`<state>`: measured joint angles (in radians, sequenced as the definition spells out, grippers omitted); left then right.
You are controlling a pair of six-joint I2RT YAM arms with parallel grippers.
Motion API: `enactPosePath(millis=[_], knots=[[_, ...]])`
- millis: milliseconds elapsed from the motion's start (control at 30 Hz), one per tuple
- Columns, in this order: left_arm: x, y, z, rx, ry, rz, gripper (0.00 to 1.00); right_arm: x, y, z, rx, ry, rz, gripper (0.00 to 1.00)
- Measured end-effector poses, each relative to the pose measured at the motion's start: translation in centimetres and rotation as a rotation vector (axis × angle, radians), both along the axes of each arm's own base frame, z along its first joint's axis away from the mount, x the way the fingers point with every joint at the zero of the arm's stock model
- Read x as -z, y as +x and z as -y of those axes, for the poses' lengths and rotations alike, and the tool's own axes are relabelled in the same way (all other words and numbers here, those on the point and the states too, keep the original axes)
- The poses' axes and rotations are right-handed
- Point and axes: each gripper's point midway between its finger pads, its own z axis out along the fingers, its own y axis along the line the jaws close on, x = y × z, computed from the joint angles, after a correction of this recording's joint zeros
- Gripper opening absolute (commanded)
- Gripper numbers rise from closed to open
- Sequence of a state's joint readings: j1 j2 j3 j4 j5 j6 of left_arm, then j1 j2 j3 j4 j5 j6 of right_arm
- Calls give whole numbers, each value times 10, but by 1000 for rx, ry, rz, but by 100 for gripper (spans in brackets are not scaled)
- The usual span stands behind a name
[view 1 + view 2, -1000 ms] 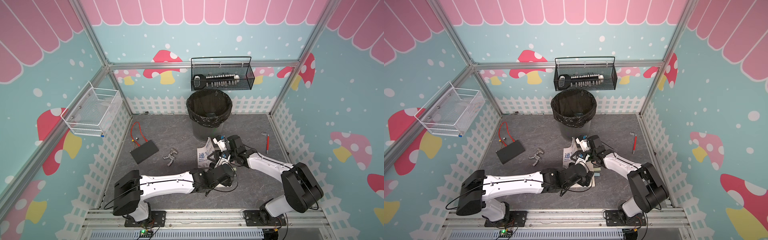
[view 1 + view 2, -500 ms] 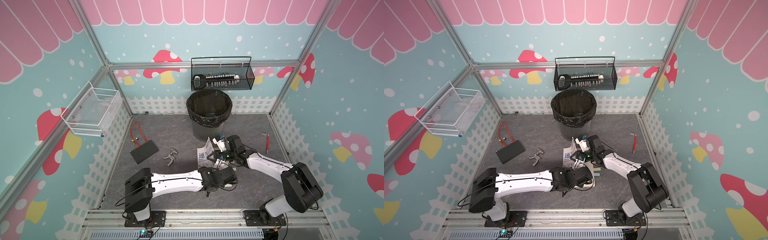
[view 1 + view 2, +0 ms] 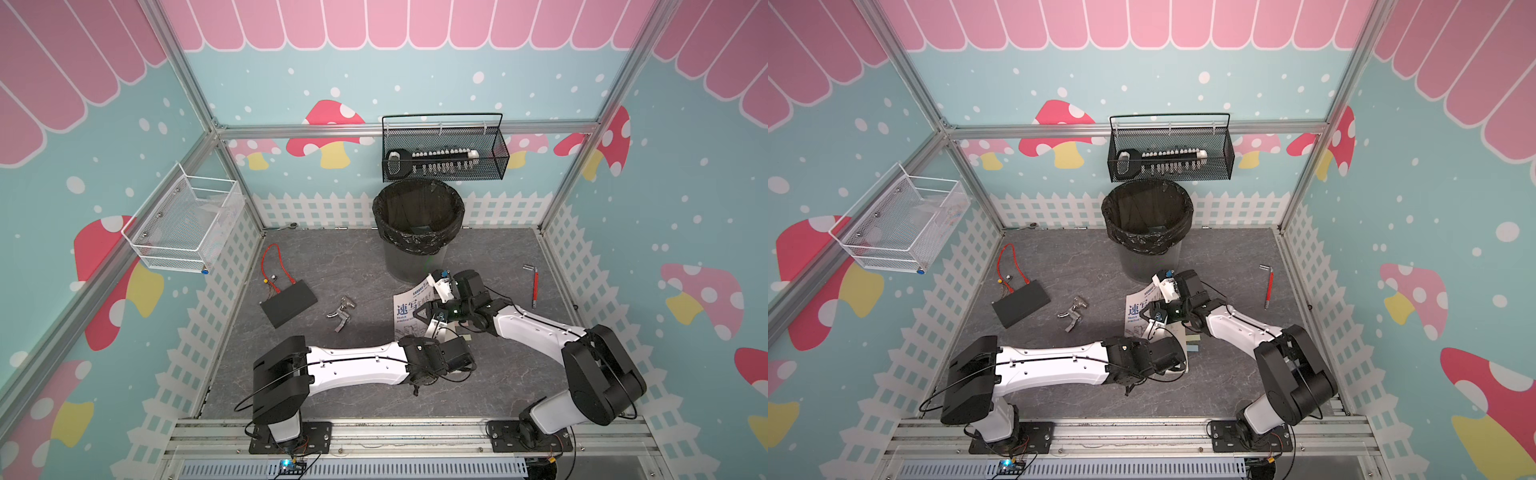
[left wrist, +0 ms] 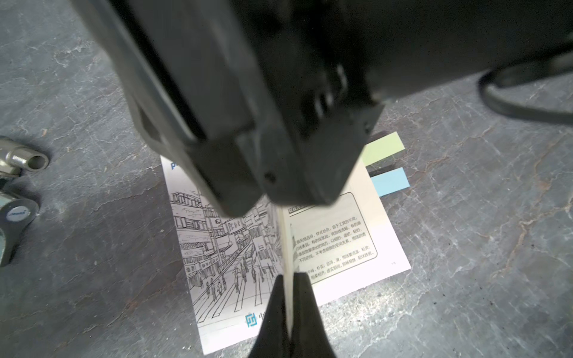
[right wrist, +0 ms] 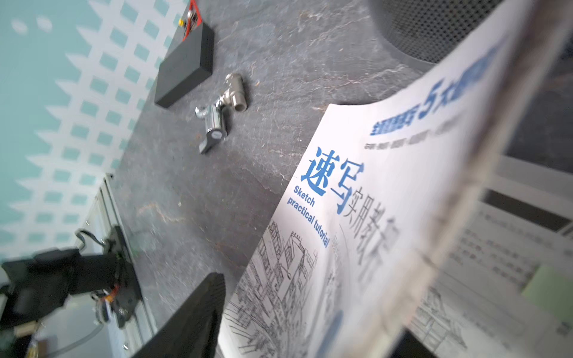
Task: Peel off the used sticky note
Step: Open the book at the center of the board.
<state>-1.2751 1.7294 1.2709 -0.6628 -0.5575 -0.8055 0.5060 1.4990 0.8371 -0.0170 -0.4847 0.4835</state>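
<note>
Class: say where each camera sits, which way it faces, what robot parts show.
Top views: overhead at front, facing down on the floor; left arm, right arm.
Left wrist: above the booklet, facing down; left gripper pinching its cover.
Right wrist: low, facing along that cover; one finger.
Wrist views share the green sticky note.

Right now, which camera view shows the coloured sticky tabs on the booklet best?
The left wrist view: the green tab and blue tab stick out sharply past the booklet edge, unobstructed. In a top view the green tab is a tiny sliver. The right wrist view catches only a blurred green patch.
</note>
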Motion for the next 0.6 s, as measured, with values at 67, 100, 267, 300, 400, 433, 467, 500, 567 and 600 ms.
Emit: enactPosePath(millis=[67, 100, 267, 300, 400, 433, 467, 500, 567, 600], knots=[[-2, 0, -7, -12, -3, 7, 0, -11, 4, 4, 32, -1, 28, 91], [-4, 0, -11, -20, -7, 12, 0, -19, 6, 6, 50, 1, 47, 91], [-12, -1, -32, -73, -41, 29, 0, -66, 10, 18, 129, 32, 168, 83], [-13, 0, -38, -89, -49, 33, 0, -76, 10, 21, 144, 43, 192, 80], [-13, 2, -61, -141, -65, 37, 0, -97, 8, 27, 172, 65, 243, 62], [-11, 4, -72, -165, -68, 37, 0, -101, 6, 29, 173, 68, 255, 53], [-10, 6, -82, -189, -70, 38, 0, -102, 5, 30, 174, 70, 261, 45], [-8, 9, -95, -216, -71, 38, 0, -101, 3, 31, 171, 67, 264, 38], [-3, 13, -119, -271, -69, 39, 0, -93, 0, 31, 159, 58, 255, 27], [0, 16, -132, -300, -67, 37, 0, -87, -2, 31, 146, 50, 248, 24]])
